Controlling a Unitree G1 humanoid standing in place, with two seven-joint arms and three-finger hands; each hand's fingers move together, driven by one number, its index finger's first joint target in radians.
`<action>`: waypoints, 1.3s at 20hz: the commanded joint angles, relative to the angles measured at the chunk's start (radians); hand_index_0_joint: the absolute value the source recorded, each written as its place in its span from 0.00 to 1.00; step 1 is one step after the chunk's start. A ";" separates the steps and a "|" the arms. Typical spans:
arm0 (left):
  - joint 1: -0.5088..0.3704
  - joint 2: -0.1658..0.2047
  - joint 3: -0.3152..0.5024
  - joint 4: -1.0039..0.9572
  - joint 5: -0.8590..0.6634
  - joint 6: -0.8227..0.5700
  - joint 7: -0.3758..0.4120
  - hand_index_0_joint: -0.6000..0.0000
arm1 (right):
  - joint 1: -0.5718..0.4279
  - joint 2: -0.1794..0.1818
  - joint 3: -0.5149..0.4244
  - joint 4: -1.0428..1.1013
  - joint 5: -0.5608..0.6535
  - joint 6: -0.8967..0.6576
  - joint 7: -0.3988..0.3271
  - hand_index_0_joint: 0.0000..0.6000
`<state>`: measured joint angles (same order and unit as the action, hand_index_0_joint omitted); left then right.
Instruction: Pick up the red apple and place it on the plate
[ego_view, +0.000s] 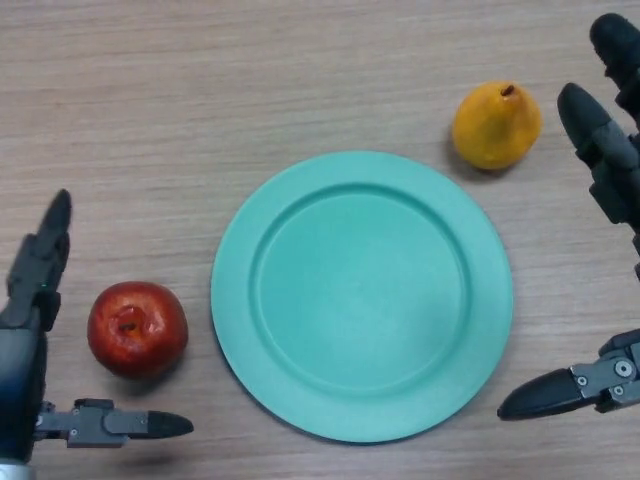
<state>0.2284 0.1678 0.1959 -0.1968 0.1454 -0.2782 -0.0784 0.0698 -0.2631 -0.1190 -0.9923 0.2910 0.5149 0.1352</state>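
Wood-grain table (150, 90), pale brown, seen from above.

Nearest: left hand (30, 330) low at the table's near edge, spread wide. Thumb runs along the near side; fingers (45, 240) point away. Nothing held.

Apple (137, 328) sits inside that open span, just off the palm, between thumb and fingers. No contact seen. Red, stem dimple up, resting on the table.

Plate (240, 250), green, just past the apple on the side away from the left hand. Small gap between apple and rim. Nothing on it.

Right hand (610, 160) on the plate's other side, also spread, thumb (560, 390) near, fingers far. Idle, empty.

Pear (496, 125), yellow, farthest out, just inside the right hand's fingers, near the plate's far rim but clear of it.

Step in hand, as I judge it: closing on the apple. To do it well, slide the palm in until it meets the fruit, then curl thumb and fingers evenly round the widest part. A round apple may roll toward the plate if one side touches first. Lift clear of the rim before crossing; set down near the centre.
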 joint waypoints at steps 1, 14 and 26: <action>0.005 0.023 0.014 -0.013 0.000 -0.109 0.073 1.00 | -0.023 -0.014 -0.081 -0.055 0.098 -0.086 -0.037 0.00; 0.017 0.025 -0.045 -0.075 -0.015 0.064 0.142 0.00 | -0.012 -0.140 -0.069 -0.055 0.181 -0.140 -0.175 0.00; -0.185 0.027 -0.321 -0.278 0.295 0.170 0.161 0.00 | 0.059 -0.271 -0.094 -0.055 0.285 -0.251 -0.274 0.00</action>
<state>0.0560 0.1803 -0.1392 -0.4252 0.4203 0.0064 0.0418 0.1379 -0.5066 -0.1449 -0.9946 0.5604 0.4252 -0.1304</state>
